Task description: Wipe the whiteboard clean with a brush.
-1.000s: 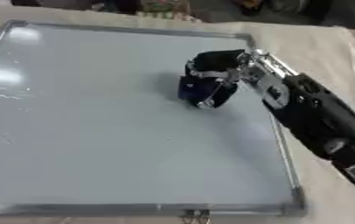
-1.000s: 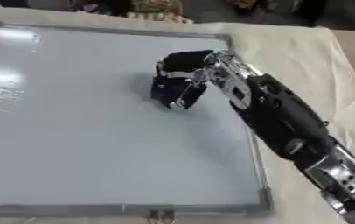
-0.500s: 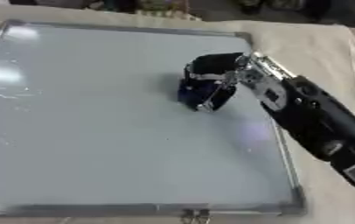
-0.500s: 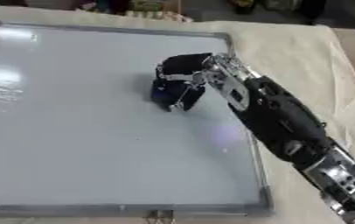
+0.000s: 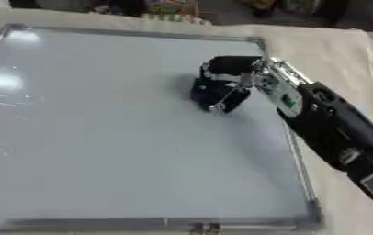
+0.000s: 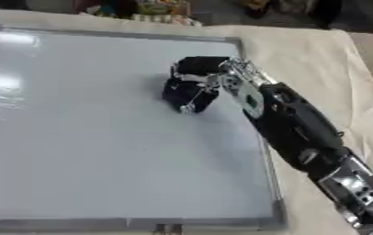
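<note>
- The right hand [image 5: 226,80] is reaching in from the right, fingers curling round a dark brush [image 5: 212,94].
- The brush is pressing on the whiteboard [image 5: 101,137], right of centre, near its right frame.
- The whiteboard is lying flat on a cloth-covered table [image 5: 334,50].

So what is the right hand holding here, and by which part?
The right hand has its fingers curled round a dark blue brush, gripping its upper part and pressing it onto the whiteboard. Exactly where on the brush cannot be told.
</note>
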### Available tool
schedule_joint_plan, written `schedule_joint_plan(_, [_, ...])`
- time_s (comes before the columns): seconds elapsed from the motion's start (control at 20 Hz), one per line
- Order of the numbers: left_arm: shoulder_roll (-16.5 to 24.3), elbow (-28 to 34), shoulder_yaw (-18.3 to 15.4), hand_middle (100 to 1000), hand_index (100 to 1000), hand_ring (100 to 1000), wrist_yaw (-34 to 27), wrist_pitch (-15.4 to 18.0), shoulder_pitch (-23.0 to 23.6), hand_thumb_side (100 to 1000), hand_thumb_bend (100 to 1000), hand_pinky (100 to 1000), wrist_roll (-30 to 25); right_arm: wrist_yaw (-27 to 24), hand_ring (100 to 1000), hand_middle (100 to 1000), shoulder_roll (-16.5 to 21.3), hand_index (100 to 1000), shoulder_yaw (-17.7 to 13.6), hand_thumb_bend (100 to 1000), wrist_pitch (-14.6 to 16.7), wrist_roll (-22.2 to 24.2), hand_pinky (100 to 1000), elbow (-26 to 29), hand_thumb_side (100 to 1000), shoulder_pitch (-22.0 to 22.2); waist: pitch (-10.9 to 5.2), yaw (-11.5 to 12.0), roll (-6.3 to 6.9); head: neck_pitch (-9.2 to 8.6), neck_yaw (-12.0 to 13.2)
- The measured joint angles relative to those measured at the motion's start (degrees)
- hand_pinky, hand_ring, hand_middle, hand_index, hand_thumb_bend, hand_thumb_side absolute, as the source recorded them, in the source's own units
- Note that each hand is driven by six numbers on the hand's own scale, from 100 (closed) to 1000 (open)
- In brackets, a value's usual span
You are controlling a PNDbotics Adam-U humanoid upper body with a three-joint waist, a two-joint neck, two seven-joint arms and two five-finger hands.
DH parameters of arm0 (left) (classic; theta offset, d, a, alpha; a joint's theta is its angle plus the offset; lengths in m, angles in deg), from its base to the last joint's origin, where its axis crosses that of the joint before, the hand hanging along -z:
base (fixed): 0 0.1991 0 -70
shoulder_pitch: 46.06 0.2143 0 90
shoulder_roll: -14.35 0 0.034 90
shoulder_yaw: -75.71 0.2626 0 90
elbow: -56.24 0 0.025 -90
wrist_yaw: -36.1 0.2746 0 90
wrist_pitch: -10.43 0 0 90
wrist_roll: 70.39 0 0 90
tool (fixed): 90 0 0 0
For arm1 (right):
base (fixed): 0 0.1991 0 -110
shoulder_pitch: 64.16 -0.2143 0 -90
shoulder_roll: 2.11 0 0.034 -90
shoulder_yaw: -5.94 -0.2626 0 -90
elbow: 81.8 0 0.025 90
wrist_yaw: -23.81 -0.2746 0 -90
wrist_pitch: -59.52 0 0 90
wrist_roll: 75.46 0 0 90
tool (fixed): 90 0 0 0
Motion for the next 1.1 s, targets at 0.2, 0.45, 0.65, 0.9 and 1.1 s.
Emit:
schedule_joint_plan(0.2, [-0.38, 0.00, 0.00, 433, 486, 424, 0.05, 0.09, 0.00, 905, 100, 371, -0.06, 0.21, 410, 158, 0.00, 249, -1.39, 100, -0.88, -0.88, 443, -1.84, 100, -0.33, 0.07, 0.08, 0.06, -0.25, 0.00])
schedule_joint_plan(0.45, [-0.40, 0.00, 0.00, 433, 486, 424, 0.11, 0.12, 0.00, 904, 100, 371, -0.07, 1.28, 414, 158, 0.00, 247, -3.01, 100, -1.87, -3.17, 443, -4.12, 100, -0.53, 0.07, 0.13, 0.12, -0.54, -0.07])
schedule_joint_plan(0.65, [-0.40, 0.00, 0.00, 433, 487, 424, 0.17, 0.15, 0.00, 904, 100, 371, -0.06, 1.46, 416, 159, 0.00, 244, -4.10, 100, -2.41, -6.23, 441, -6.27, 100, -0.77, 0.06, 0.14, 0.15, -0.80, -0.40])
schedule_joint_plan(0.9, [-0.40, 0.00, 0.00, 434, 487, 424, 0.17, 0.16, 0.00, 905, 100, 372, -0.07, 4.06, 417, 160, 0.00, 241, -5.05, 100, -2.74, -10.66, 439, -8.40, 100, -1.05, 0.06, 0.14, 0.15, -0.99, -0.45])
schedule_joint_plan(1.1, [-0.40, 0.00, 0.00, 434, 488, 424, 0.17, 0.17, 0.00, 905, 100, 372, -0.08, 7.98, 415, 158, 0.00, 240, -5.58, 100, -3.01, -13.58, 438, -9.74, 100, -1.48, 0.07, 0.12, 0.15, -1.03, -0.45])
